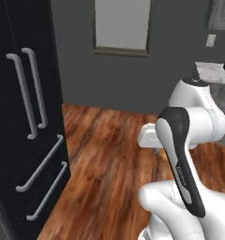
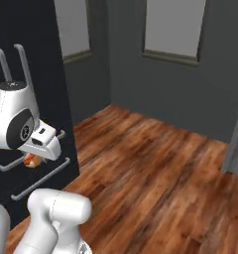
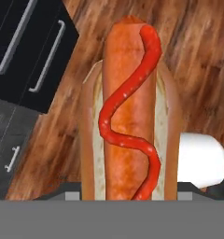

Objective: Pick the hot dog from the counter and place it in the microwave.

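Observation:
The hot dog (image 3: pixel 128 116), a tan bun with an orange-red sausage and a wavy red streak, stands close up in the hand view, over the wooden floor. In the right base view the hot dog (image 2: pixel 31 160) peeks out under the white hand, with my gripper (image 2: pixel 33 157) shut on it beside the black cabinet front. A corner of the marble counter (image 1: pixel 213 72) shows at the far right of the left base view. The microwave is out of view.
A tall black cabinet (image 1: pixel 25 117) with grey bar handles stands at the left, close to the arm. Wooden floor (image 1: pixel 109 154) stretches ahead to a dark grey wall with a window (image 1: pixel 121 26). A grey cabinet edge (image 2: pixel 237 144) stands at the right.

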Tool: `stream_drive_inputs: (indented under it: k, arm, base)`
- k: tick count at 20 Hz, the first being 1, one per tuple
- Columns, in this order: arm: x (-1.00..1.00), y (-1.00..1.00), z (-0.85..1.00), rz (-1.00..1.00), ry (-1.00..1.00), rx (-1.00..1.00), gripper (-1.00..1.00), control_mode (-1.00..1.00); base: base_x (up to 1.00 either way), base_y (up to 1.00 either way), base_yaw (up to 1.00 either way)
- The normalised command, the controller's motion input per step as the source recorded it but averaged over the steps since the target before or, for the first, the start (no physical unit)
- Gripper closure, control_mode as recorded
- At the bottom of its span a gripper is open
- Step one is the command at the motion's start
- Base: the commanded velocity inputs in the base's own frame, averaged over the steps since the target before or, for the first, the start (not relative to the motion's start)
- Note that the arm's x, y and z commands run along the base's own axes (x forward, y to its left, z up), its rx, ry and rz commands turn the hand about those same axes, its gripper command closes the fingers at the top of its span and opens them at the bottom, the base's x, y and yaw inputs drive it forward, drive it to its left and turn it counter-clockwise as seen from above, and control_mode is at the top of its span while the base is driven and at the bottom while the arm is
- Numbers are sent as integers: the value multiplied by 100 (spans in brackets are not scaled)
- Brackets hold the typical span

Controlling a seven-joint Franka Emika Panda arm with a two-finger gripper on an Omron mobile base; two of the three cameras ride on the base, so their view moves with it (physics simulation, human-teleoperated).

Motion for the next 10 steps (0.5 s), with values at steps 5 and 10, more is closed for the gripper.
stream_drive_inputs:
  k: [5, 10]
  arm:
    - [0, 0, 0, 0, 0, 0, 100, 100]
    - [0, 0, 0, 0, 0, 0, 100, 100]
  base:
    - [-5, 0, 100]
    - [-1, 0, 100]
